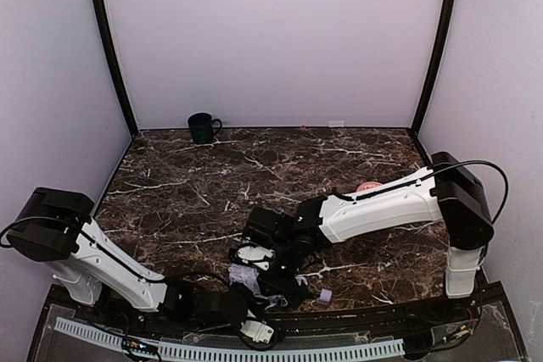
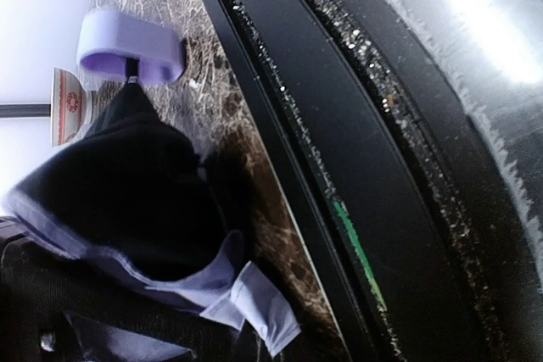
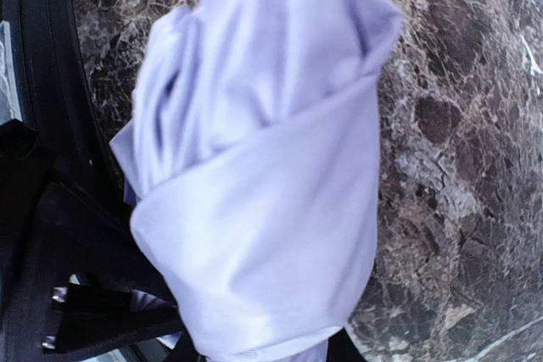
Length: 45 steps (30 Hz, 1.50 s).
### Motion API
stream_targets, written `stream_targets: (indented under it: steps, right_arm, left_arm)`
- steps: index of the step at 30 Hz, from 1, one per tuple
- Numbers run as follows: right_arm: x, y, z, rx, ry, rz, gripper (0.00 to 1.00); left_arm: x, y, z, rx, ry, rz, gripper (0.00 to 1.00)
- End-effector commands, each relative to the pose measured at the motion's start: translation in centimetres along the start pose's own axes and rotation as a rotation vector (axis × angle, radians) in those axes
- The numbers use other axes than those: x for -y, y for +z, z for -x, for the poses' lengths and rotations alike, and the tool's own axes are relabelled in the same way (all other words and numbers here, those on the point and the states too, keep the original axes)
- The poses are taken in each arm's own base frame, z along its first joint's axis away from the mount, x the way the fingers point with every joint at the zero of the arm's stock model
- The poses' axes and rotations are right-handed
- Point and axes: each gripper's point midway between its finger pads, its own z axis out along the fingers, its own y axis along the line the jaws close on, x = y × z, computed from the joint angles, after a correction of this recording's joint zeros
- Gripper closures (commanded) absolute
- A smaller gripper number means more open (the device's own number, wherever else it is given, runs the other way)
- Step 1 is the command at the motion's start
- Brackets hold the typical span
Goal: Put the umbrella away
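The umbrella (image 1: 250,279) lies crumpled at the table's near edge, its lavender handle (image 1: 325,296) pointing right. In the left wrist view its black lining (image 2: 127,192), a pale strap (image 2: 259,298) and the handle (image 2: 131,44) show close up. Pale fabric (image 3: 263,184) fills the right wrist view. My right gripper (image 1: 259,260) is down on the bundle, and the fabric runs out from between its dark jaw tips. My left gripper (image 1: 254,328) sits below the table edge beside the umbrella. Its fingers are hidden, and I cannot tell whether they hold fabric.
A dark green mug (image 1: 202,127) stands at the back left. A red-patterned bowl (image 2: 68,106) sits beyond the handle, half hidden behind my right arm (image 1: 367,186). The black table frame (image 2: 339,167) runs along the near edge.
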Motion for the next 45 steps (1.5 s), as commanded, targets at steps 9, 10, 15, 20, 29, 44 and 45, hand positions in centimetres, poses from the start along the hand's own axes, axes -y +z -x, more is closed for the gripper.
stream_targets:
  steps: [9, 10, 15, 20, 29, 44, 45]
  right_arm:
    - [2.8, -6.6, 2.7, 0.243, 0.107, 0.054, 1.00]
    - [3.3, -7.8, 3.1, 0.289, 0.117, 0.059, 1.00]
    - [5.3, -16.1, 4.9, 0.553, 0.116, 0.003, 1.00]
    - [4.0, -22.9, 5.9, 0.769, 0.005, 0.022, 1.00]
    - [-1.7, -31.3, 8.0, 0.939, -0.199, 0.229, 1.00]
    - [-1.2, -29.7, 8.6, 0.934, -0.152, 0.256, 1.00]
    - [-1.1, -29.1, 8.4, 0.914, -0.138, 0.259, 1.00]
  left_arm:
    - [-2.5, -4.0, -4.1, -0.110, -0.310, 0.043, 0.37]
    - [-3.9, -5.1, -3.5, -0.061, -0.360, 0.078, 0.21]
    - [-9.9, -11.8, -1.2, 0.209, -0.604, 0.182, 0.15]
    - [-15.9, -16.7, -0.2, 0.450, -0.892, 0.236, 0.37]
    - [-21.4, -18.5, 1.3, 0.648, -1.042, 0.169, 0.33]
    - [-19.9, -15.8, 3.7, 0.678, -1.006, 0.025, 0.99]
    - [-19.9, -15.7, 3.4, 0.670, -1.027, 0.033, 1.00]
